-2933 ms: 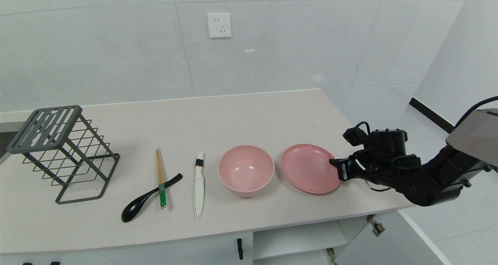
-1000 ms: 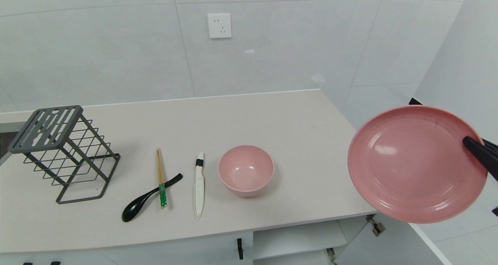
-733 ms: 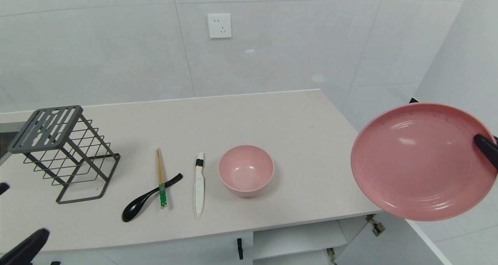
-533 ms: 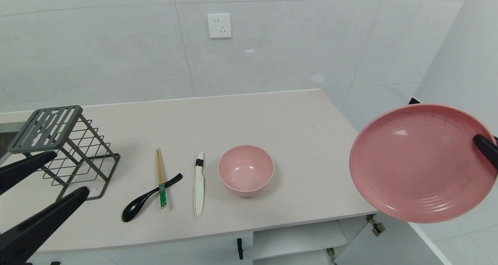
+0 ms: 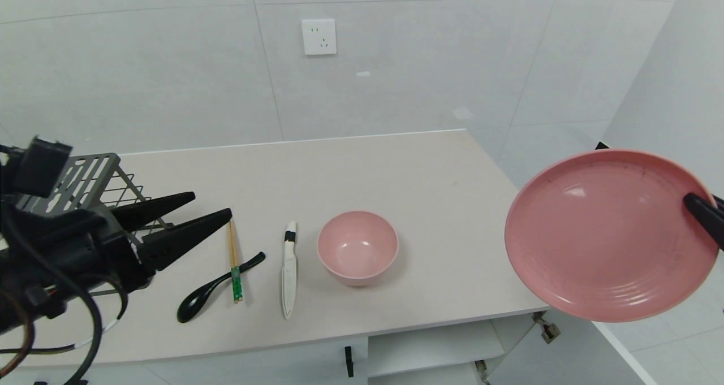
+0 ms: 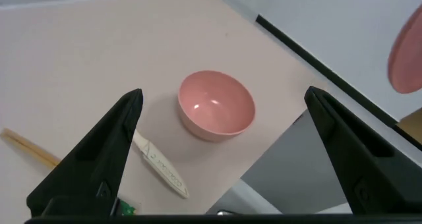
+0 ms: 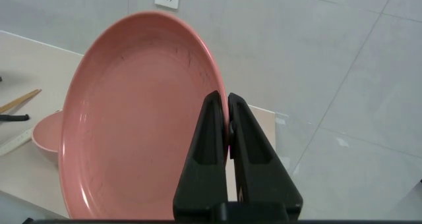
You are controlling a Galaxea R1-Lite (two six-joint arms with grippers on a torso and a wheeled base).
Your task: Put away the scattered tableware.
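My right gripper (image 5: pixel 698 210) is shut on the rim of a pink plate (image 5: pixel 605 235), held tilted in the air past the counter's right end; the fingers pinch the plate (image 7: pixel 138 118) at its edge (image 7: pixel 227 102). A pink bowl (image 5: pixel 357 246) sits on the counter, with a white knife (image 5: pixel 289 269), chopsticks (image 5: pixel 233 258) and a black spoon (image 5: pixel 212 289) to its left. My left gripper (image 5: pixel 210 203) hangs open above the counter's left side, fingers pointing toward the chopsticks. Its wrist view looks between the fingers (image 6: pixel 224 93) at the bowl (image 6: pixel 216 104) and knife (image 6: pixel 161 168).
A dark wire rack (image 5: pixel 85 173) stands at the counter's far left, partly behind my left arm. The beige counter (image 5: pixel 367 170) ends about a plate's width right of the bowl. A wall with a socket (image 5: pixel 319 36) rises behind. An open cabinet shelf (image 5: pixel 430 345) lies under the front edge.
The right gripper lifted the plate off the counter and now holds it almost still. The left arm came in from the lower left and moved up and right, open, beside the rack.
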